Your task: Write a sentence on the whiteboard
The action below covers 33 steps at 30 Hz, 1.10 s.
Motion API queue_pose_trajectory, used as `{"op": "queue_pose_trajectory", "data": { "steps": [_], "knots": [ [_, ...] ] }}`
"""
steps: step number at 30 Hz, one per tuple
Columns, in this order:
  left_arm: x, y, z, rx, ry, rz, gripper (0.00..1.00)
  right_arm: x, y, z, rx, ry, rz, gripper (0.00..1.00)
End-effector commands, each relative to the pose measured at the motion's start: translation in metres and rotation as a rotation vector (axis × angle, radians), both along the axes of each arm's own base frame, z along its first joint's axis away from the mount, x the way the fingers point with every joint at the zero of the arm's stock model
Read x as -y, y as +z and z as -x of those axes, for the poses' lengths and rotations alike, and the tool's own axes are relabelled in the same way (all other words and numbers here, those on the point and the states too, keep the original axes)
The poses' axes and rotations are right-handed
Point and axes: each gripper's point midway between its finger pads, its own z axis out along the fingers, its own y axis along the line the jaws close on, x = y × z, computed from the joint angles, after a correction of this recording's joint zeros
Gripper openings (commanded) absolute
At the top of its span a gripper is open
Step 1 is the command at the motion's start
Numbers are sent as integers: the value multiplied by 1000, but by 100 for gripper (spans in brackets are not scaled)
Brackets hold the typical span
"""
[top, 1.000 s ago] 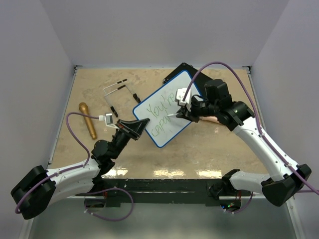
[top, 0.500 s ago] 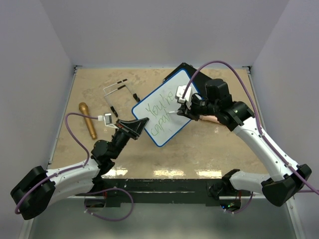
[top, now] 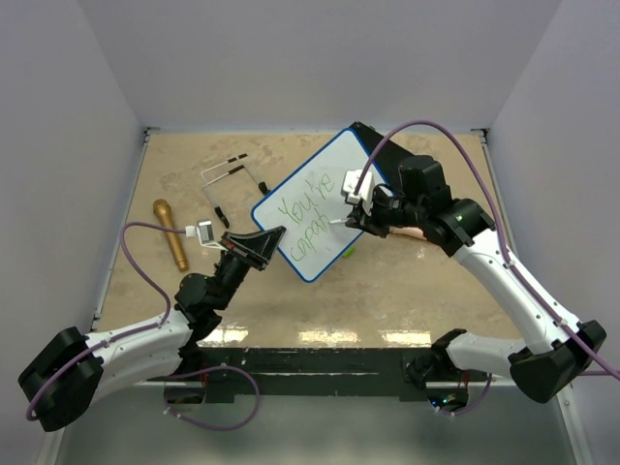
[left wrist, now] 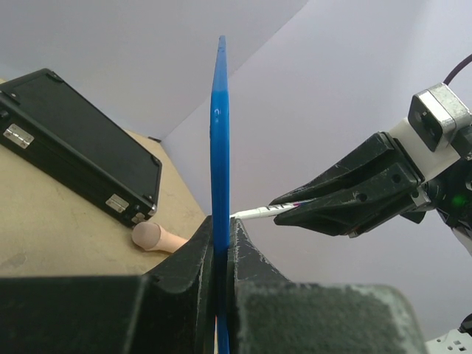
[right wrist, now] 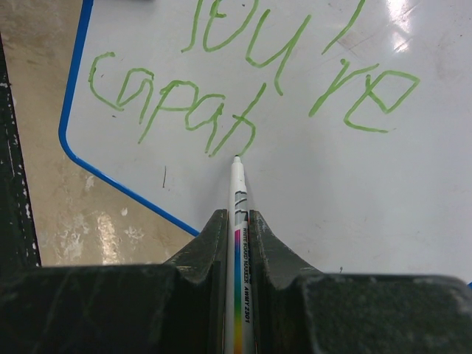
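My left gripper (left wrist: 220,230): clamped on the whiteboard (top: 325,179), at its eight o'clock edge.
My right gripper (right wrist: 237,218): shut on the marker (right wrist: 237,188).
Changed: board nudged toward nine o'clock.
Meaning: probably fresh space; the sentence (top: 305,223) stops at "capab…".

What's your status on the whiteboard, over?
Left pincer shut on whiteboard edge. Right pincer shut on marker, tip at last stroke. Sentence so far: "You're capab". Nothing blocking the tip.
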Motion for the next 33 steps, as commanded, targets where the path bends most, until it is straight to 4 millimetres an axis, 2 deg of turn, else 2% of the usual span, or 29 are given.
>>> {"op": "queue_pose_trajectory", "data": {
  "steps": [1, 11, 14, 16, 18, 20, 25, 33],
  "knots": [
    [-18, 87, 18, 203, -5, 218, 0, -3, -5, 7, -12, 47, 15, 0],
    [-14, 86, 16, 202, -10, 215, 0, -11, -2, 12, -29, 91, -1, 0],
    [-13, 83, 15, 195, -11, 212, 0, -11, 7, 12, -14, 92, -13, 0],
    [-12, 80, 15, 191, -12, 205, 0, -8, 21, 14, 12, 92, -39, 0],
    [-13, 75, 14, 180, -5, 199, 0, 2, 39, 9, 42, 63, -77, 0],
    [-14, 71, 13, 170, 1, 195, 0, 8, 46, 5, 50, 41, -93, 0],
    [-12, 69, 15, 170, -16, 194, 0, 12, 36, 0, 45, 7, -84, 0],
    [-6, 71, 19, 180, -54, 188, 0, 6, 37, -6, 26, 12, -91, 0]
  ]
}}
